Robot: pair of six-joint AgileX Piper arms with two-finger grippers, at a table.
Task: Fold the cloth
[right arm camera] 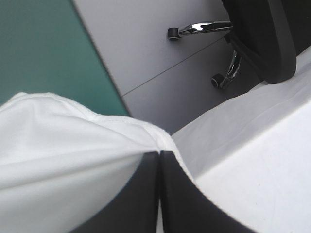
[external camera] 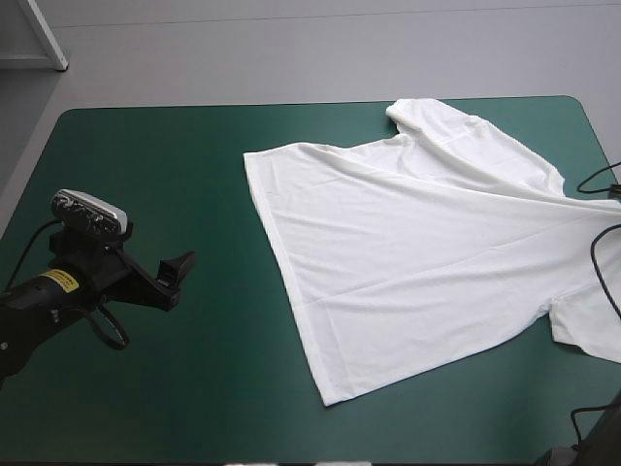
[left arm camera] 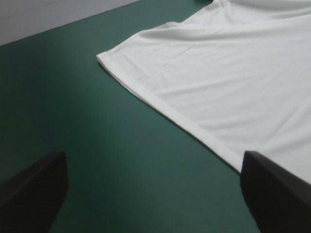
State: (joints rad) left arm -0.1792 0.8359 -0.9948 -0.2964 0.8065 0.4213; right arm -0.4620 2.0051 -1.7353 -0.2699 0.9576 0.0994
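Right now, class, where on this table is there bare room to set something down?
Bare teal-green cover lies between the open left pincer and the white short-sleeved T-shirt, and along the near edge. The right half is crowded: the T-shirt covers it, held by the right pincer.

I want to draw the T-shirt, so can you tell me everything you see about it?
The T-shirt is white, short-sleeved, of thin soft-looking cloth with a stitched hem. It lies mostly spread on the teal-green cover, toward the table's right side, with gentle wrinkles. The right gripper is shut on one edge. The left gripper is open, not touching it.
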